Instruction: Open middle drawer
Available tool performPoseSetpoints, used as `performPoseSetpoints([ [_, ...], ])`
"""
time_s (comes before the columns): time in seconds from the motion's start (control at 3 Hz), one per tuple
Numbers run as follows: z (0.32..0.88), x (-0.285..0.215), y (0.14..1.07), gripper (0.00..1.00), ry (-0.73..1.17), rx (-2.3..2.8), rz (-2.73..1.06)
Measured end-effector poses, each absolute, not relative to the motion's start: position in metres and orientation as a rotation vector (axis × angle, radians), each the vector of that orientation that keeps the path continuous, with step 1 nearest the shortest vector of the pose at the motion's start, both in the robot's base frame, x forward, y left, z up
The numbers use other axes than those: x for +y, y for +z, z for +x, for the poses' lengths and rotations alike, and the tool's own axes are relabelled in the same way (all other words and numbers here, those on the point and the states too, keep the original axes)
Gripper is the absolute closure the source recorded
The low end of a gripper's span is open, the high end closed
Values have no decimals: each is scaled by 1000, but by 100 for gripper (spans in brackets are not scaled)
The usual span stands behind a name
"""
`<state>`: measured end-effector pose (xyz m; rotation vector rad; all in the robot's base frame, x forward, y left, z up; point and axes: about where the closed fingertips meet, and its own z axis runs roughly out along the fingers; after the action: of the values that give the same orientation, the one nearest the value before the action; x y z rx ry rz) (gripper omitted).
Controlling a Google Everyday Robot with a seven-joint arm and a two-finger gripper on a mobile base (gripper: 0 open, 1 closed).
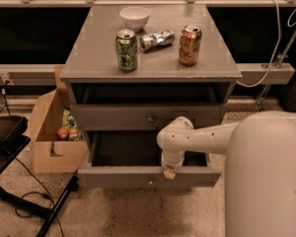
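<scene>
The middle drawer is pulled out toward me, its dark inside showing empty and a small round knob at the centre of its grey front. My gripper hangs from the white arm and rests on the top edge of that front, just right of the knob. Above it, the taller upper drawer front with its own knob stays closed. The lowest drawer is hidden under the pulled-out one.
On the cabinet top stand a green can, an orange can, a crushed silver can and a white bowl. An open cardboard box with items sits at the left, beside a black stand and floor cables.
</scene>
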<state>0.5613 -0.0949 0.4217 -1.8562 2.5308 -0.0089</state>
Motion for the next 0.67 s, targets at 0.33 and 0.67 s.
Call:
performPoseSetpoints([
  [0.33, 559, -95, 422, 100, -12, 2529, -1856],
  [0.67, 541, -96, 429, 100, -29, 2516, -1854],
])
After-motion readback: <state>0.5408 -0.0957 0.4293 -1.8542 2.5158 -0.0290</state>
